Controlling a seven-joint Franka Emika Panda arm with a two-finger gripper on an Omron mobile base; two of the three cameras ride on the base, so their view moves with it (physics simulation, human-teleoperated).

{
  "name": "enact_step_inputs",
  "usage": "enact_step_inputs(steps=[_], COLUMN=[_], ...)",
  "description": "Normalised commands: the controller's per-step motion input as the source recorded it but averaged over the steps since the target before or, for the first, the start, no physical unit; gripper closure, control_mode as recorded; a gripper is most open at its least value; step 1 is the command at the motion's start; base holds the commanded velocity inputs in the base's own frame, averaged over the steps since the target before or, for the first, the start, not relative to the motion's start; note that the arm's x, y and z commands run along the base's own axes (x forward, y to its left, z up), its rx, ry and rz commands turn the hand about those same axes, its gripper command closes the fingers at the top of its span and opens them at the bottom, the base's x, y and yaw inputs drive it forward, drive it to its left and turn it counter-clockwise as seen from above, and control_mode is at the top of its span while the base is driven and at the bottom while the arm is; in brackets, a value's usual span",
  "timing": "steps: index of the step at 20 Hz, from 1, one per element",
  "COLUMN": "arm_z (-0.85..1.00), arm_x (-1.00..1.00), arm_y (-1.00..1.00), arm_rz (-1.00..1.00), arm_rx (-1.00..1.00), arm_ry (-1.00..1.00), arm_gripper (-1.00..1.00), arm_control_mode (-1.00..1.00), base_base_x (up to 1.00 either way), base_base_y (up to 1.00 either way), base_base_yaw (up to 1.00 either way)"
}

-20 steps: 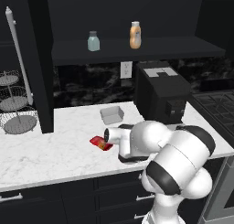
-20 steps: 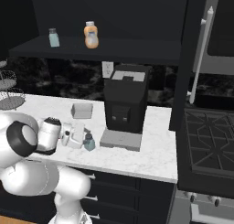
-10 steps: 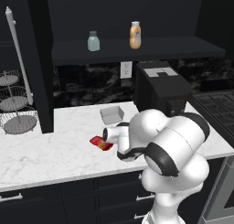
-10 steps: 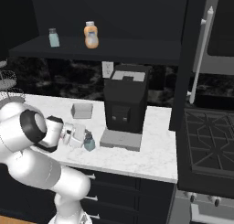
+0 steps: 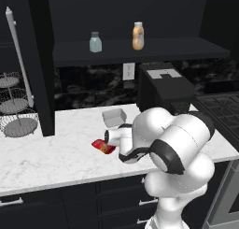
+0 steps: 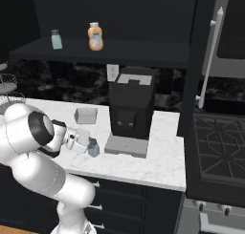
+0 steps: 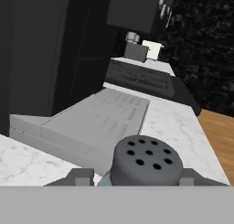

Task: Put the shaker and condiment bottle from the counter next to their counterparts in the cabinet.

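Observation:
The shaker point(image 7: 146, 161), a pale teal jar with a holed grey cap, stands on the white marble counter point(image 6: 143, 164) just to the left of the coffee machine's tray. My gripper point(image 7: 137, 178) is shut on the shaker, one fingertip point(image 7: 82, 177) pressed against each side. In the right base view the gripper point(image 6: 88, 143) reaches the shaker point(image 6: 94, 149) from the left. The red condiment bottle point(image 5: 103, 146) lies flat on the counter beside my wrist. Up on the cabinet shelf point(image 5: 163, 49) stand the counterparts, a second shaker point(image 5: 95, 42) and an orange bottle point(image 5: 137, 36).
A black coffee machine point(image 6: 131, 104) stands to the right of the shaker. A small grey tray point(image 5: 114, 116) sits at the back of the counter. A tiered wire rack point(image 5: 16, 113) is at the far left, a stove point(image 6: 220, 142) to the right.
The jaws have closed in from wide open onto the shaker. The elbow has swung a little; the shaker and the red bottle have stayed in place.

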Motion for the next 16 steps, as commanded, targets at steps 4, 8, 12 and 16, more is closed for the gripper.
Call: enact_step_inputs(steps=[4, 8, 12, 16], arm_z=[0.29, 0.57, 0.93, 1.00], arm_x=[-0.30, -0.22, 0.00, 0.00], arm_y=[0.62, 0.66, 0.35, 0.26], arm_rz=[0.00, 0.00, 0.00, 0.00], arm_rx=[0.00, -0.02, 0.00, 0.00], arm_ry=[0.00, 0.00, 0.00, 0.00], arm_gripper=[1.00, 1.00, 1.00, 1.00], arm_control_mode=[-1.00, -1.00, -1.00, -1.00], base_base_x=[0.00, 0.00, 0.00, 0.00], base_base_y=[0.00, 0.00, 0.00, 0.00], base_base_yaw=[0.00, 0.00, 0.00, 0.00])
